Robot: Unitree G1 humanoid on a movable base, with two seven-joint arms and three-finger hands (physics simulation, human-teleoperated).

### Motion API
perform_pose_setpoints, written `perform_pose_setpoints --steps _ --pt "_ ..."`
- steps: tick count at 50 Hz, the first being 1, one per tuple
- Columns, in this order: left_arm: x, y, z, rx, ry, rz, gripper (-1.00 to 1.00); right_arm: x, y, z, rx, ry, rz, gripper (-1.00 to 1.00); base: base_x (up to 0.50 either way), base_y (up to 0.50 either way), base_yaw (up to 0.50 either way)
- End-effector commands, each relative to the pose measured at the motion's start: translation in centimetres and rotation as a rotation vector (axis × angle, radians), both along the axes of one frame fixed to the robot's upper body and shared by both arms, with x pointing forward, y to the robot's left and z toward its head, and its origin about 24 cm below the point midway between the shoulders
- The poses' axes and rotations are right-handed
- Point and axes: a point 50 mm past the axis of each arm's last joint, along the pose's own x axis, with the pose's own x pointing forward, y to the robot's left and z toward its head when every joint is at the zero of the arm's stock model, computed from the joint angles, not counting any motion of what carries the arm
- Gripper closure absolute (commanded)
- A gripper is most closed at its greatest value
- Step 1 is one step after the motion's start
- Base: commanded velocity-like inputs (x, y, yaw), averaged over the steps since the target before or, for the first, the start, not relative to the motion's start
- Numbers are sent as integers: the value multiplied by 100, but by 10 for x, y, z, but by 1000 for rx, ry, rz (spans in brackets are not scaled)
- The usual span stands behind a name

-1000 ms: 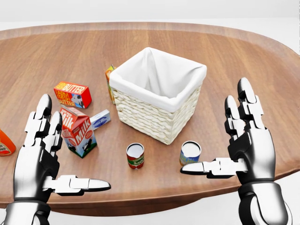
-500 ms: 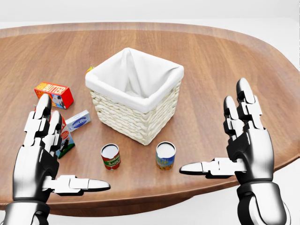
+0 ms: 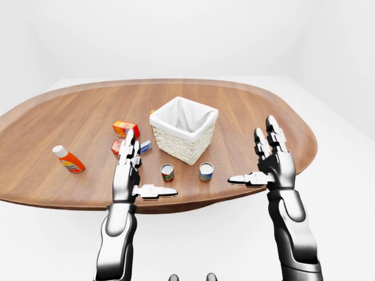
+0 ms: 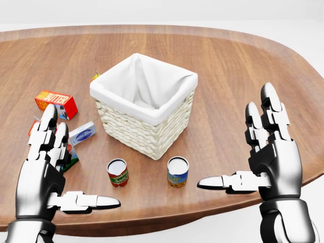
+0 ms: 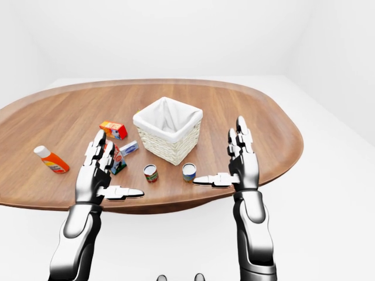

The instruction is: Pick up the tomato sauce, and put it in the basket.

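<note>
A wide oval wooden table [image 4: 243,61] is seen from above, with a white-lined wicker basket [image 4: 144,104] standing near its middle. The tomato sauce [image 4: 117,172], a small red-labelled can, is set upright on the table on the near side of the basket, clear of its wall. Just to the right of it, apart from it, a second can [image 4: 177,171] with a blue and yellow label is placed upright.

The left hand [image 4: 48,169] is held above the near edge of the table at the left, fingers spread and thumb stretched out to the right; nothing is grasped. The right hand [image 4: 263,159] is raised at the right in the same way, fingers apart and thumb pointed left, and is likewise empty. Both cans lie between the two hands, touched by neither.

Left of the basket a butter box [image 4: 55,104] is found, with a small blue-and-white packet [image 4: 82,132] nearer. A milk carton [image 5: 116,160] is partly hidden behind the left hand. An orange bottle [image 3: 68,159] with a white cap is laid far to the left.
</note>
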Motion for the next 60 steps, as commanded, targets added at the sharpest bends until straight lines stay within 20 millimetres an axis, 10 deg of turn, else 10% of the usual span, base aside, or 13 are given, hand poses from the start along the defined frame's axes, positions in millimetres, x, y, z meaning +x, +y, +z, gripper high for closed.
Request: perform_pose_setpoints --steps 1,60 --pt "2 -1 1 -1 -5 -3 -100 0 0 5 18 -23 20 -100 50 0 0" --pt "1 -1 3 7 -12 0 -100 0 1 0 6 -1 8 -100 17 0 0"
